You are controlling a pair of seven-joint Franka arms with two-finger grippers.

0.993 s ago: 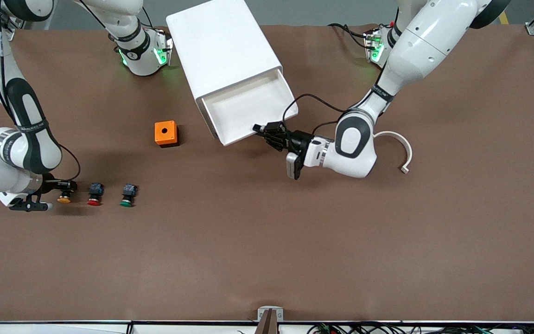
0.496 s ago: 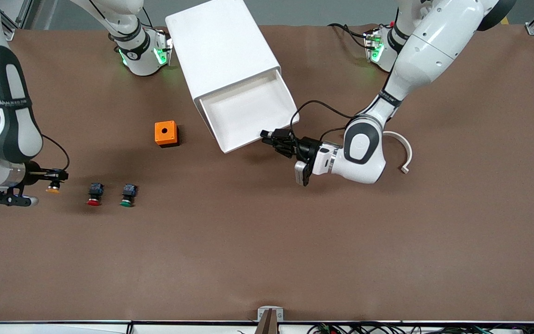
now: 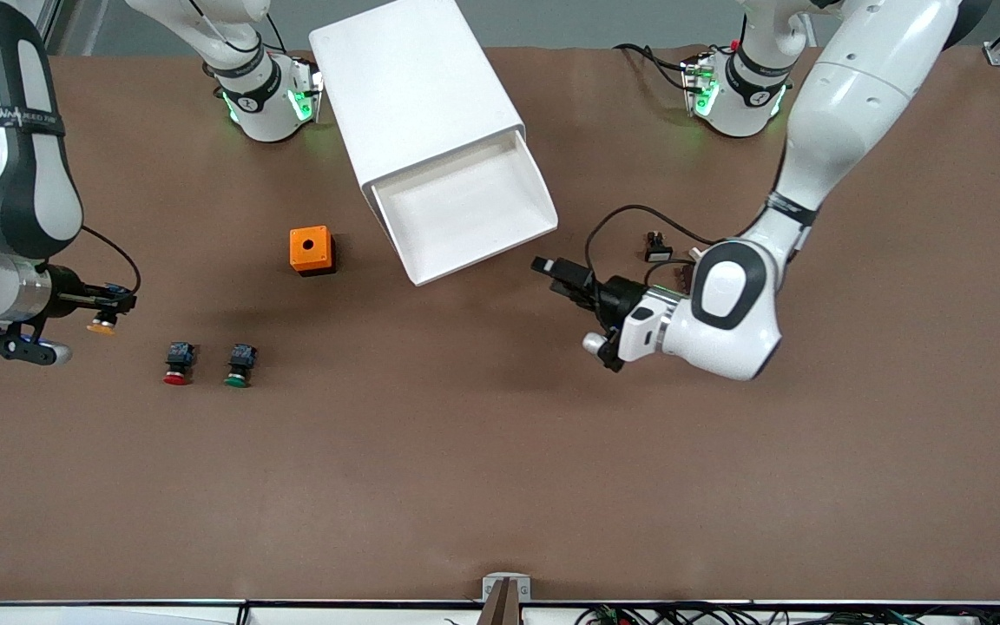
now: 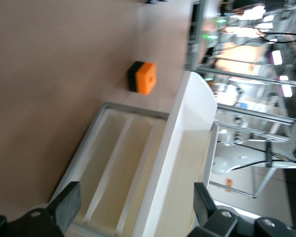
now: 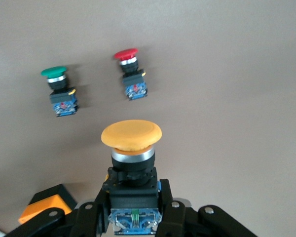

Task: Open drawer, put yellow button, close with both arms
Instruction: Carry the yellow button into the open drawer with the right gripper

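While the right gripper [image 3: 109, 304] is clamping the yellow button [image 5: 131, 136], the open-fingered left gripper [image 3: 552, 271] is moving away from the drawer [image 3: 465, 208]; carry the button level.

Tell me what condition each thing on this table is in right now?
drawer: pulled out, nothing in it
yellow button: lifted off the table, clamped by the right gripper
left gripper: open, holding nothing, beside the drawer front
red button: lying on the table
green button: lying on the table
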